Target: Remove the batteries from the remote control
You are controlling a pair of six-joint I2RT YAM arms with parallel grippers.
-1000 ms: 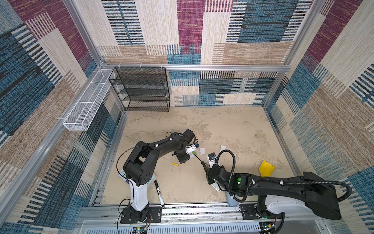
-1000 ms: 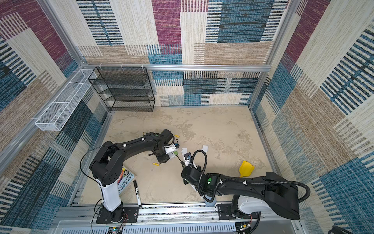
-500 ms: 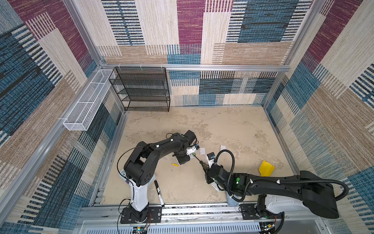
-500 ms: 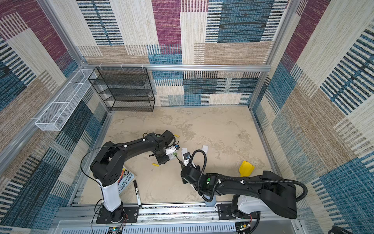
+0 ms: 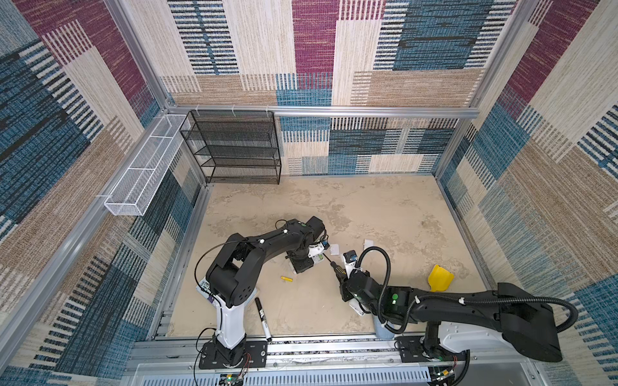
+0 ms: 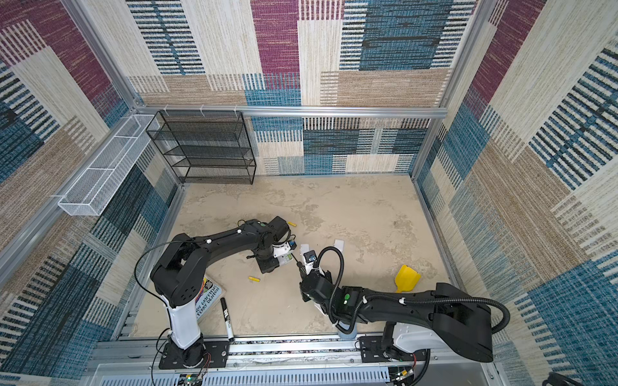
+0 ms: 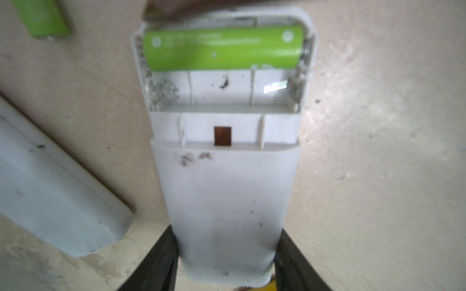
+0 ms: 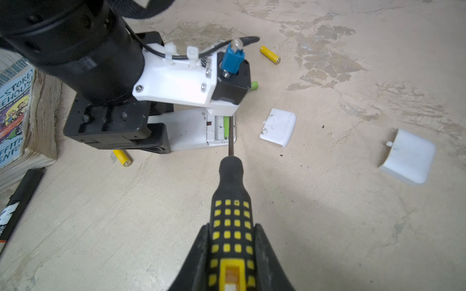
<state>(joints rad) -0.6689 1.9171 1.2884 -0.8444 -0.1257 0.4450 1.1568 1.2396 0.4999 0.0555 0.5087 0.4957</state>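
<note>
Right gripper (image 8: 232,233) is clamped tight on the screwdriver (image 8: 230,186) handle, shaft pointing away toward the remote (image 7: 224,191). Near yellow battery (image 8: 122,158) lies on the table (image 8: 327,214) just on the robot's side of the left gripper (image 7: 225,254). Remote lies back-up on the table with its bay open. Left gripper is about half spread, one finger on each side of the remote body, gripping it. Shaft runs alongside the seated green battery (image 7: 223,49) at the remote's end; can't tell if the tip touches. Loose green battery (image 7: 41,19) sits on the table just past that end. Cover (image 8: 278,127) and second cover (image 8: 408,157) lie to the right of the remote in the top views, apart from each other. Far yellow battery (image 8: 270,55) lies beyond the left wrist. Shelf (image 5: 234,147) stands at the back wall.
</note>
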